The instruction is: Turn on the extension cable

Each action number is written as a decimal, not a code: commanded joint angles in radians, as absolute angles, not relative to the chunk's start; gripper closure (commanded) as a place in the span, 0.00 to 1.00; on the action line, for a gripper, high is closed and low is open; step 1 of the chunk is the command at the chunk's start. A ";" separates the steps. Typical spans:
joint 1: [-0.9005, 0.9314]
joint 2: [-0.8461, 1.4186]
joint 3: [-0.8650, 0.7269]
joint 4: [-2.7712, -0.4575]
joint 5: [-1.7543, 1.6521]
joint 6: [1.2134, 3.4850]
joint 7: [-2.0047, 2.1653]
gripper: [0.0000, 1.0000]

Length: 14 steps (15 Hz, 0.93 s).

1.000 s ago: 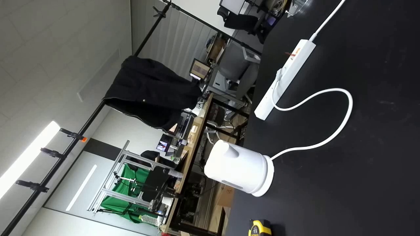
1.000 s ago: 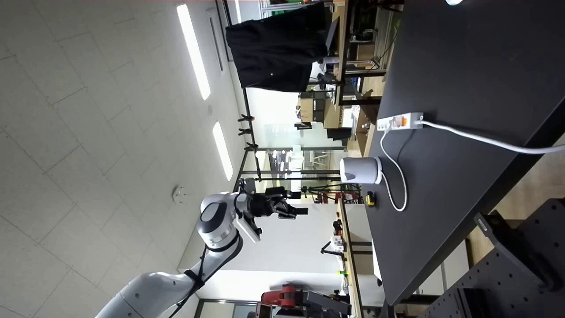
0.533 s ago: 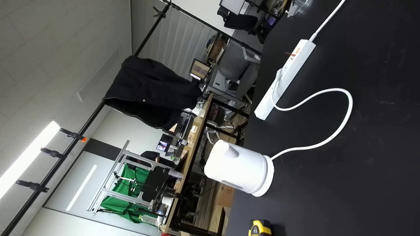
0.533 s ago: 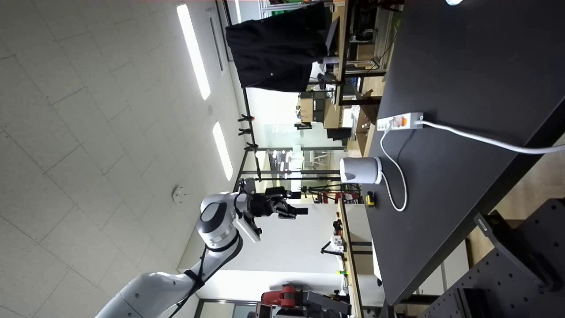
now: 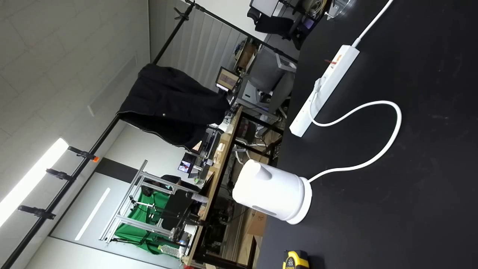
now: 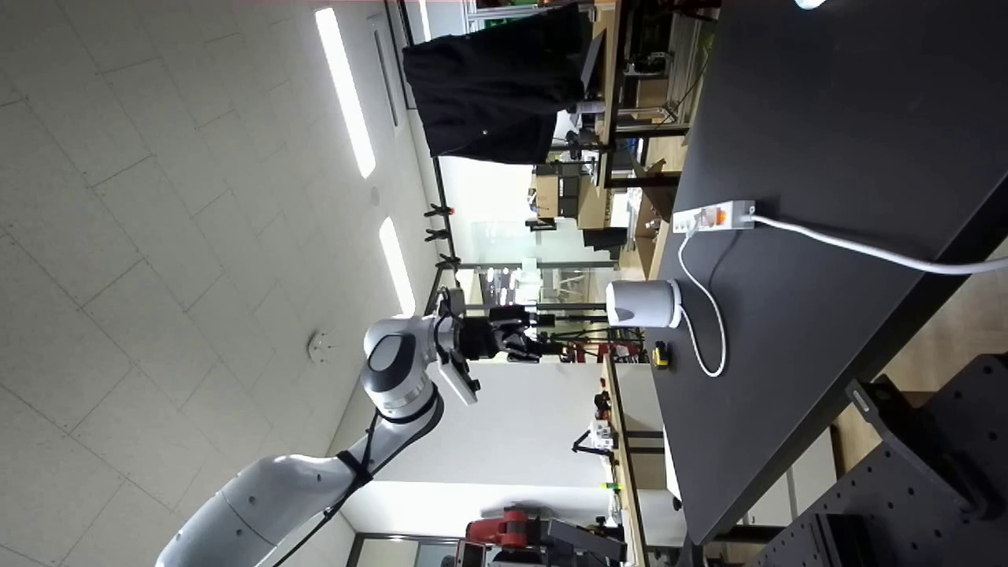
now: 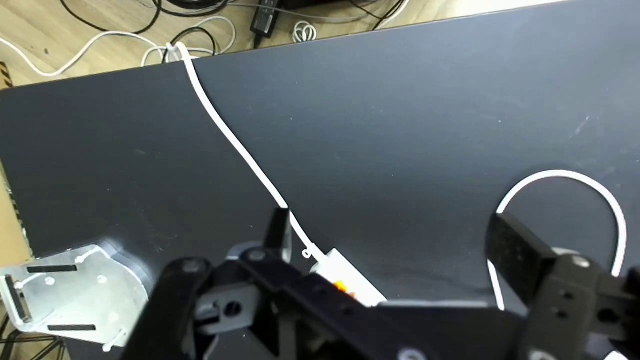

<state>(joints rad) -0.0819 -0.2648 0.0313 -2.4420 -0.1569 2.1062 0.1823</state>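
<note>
The extension cable is a long white power strip (image 5: pixel 325 88) on the black table; it also shows in an exterior view (image 6: pixel 726 215), with an orange-red switch near its cord end. A white plug sits in one of its sockets. In the wrist view only the strip's cord end (image 7: pixel 345 275) and part of the orange switch show; my gripper's body hides the rest. My gripper (image 6: pixel 554 334) is open and empty, above the table and apart from the strip. In the wrist view the gripper (image 7: pixel 391 217) has its fingers wide apart, with the strip's end below, nearer the left finger.
A white kettle-like jug (image 5: pixel 272 190) stands on the table, corded to the strip; it also shows in an exterior view (image 6: pixel 642 304). A yellow-black tape measure (image 5: pixel 296 260) lies beyond it. A clear plastic bracket (image 7: pixel 85 295) and cardboard box (image 7: pixel 12 225) are at the table's end.
In an exterior view the arm and gripper have moved right and up in the sideways picture, closer to the table and the strip. The strip, jug and tape measure have not moved.
</note>
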 commanded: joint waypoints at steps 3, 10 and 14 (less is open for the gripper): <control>-0.119 -0.047 -0.064 -2.307 -0.092 2.213 0.174 0.00; -0.133 0.198 -0.121 -2.068 -0.045 2.187 0.199 0.61; -0.134 0.288 -0.134 -1.950 -0.024 2.130 0.188 0.89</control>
<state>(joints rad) -0.1347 0.2188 -0.1242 -2.0635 -0.0457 2.1970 0.1717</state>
